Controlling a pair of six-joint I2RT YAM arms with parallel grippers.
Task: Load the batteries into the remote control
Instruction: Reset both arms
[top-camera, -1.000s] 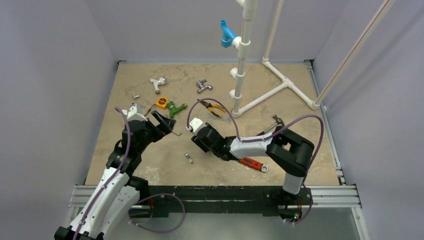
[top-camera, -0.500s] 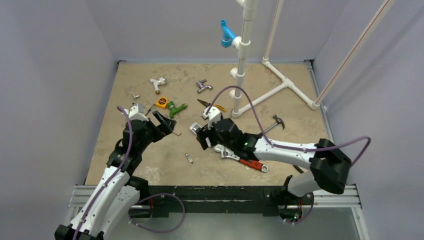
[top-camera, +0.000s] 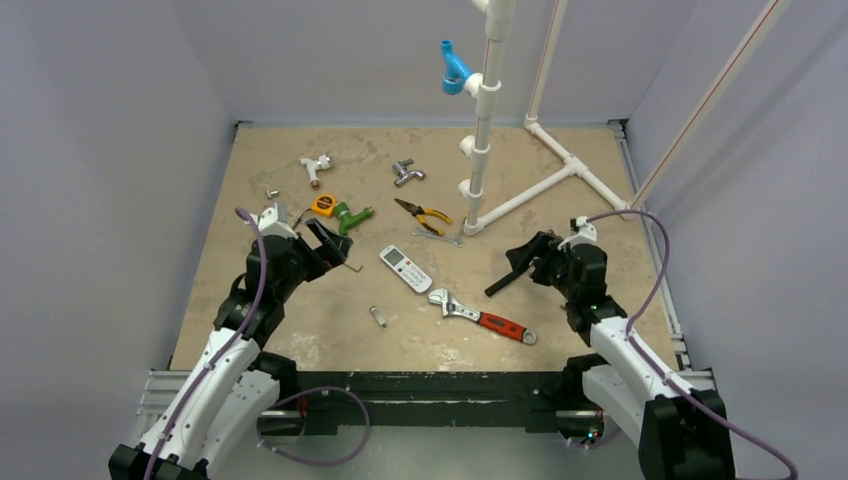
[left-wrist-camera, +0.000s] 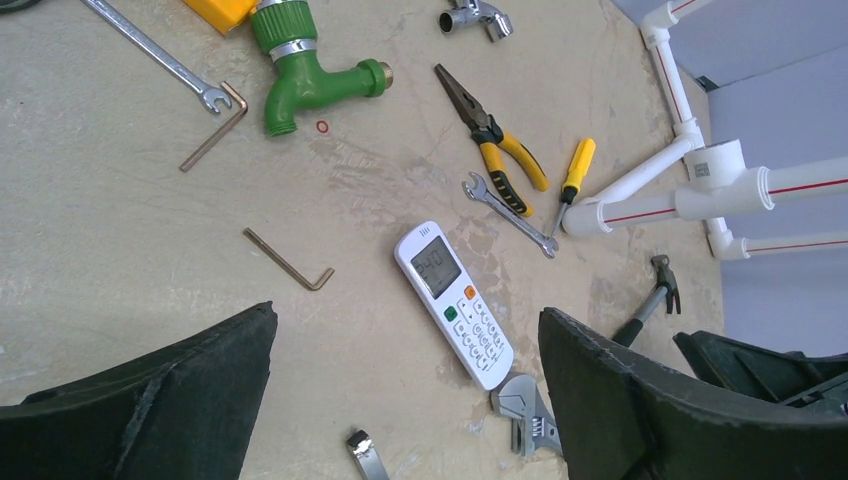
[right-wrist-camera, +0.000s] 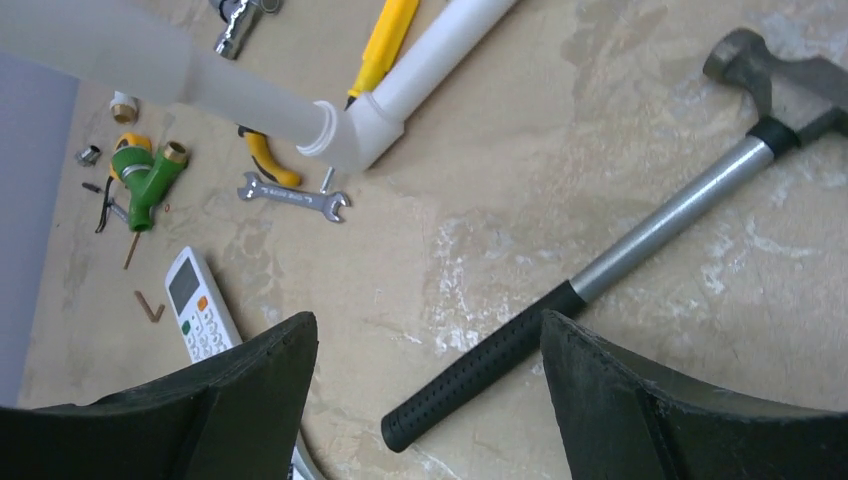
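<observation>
Lying face up near table (top-camera: 360, 150) centre: remote control (top-camera: 405, 268), adjustable wrench (top-camera: 480, 316) just beside its near end. Left gripper (top-camera: 335, 250) spread, empty. Right gripper (top-camera: 525, 258) spread, empty, over hammer (right-wrist-camera: 620, 250).

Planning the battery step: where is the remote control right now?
In the top view the remote control lies face up mid-table between the arms, beside the head of the adjustable wrench.

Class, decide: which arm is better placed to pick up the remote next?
The left arm: its open jaws frame the remote, which lies nearer. The right arm hangs over the hammer, farther off.
</observation>
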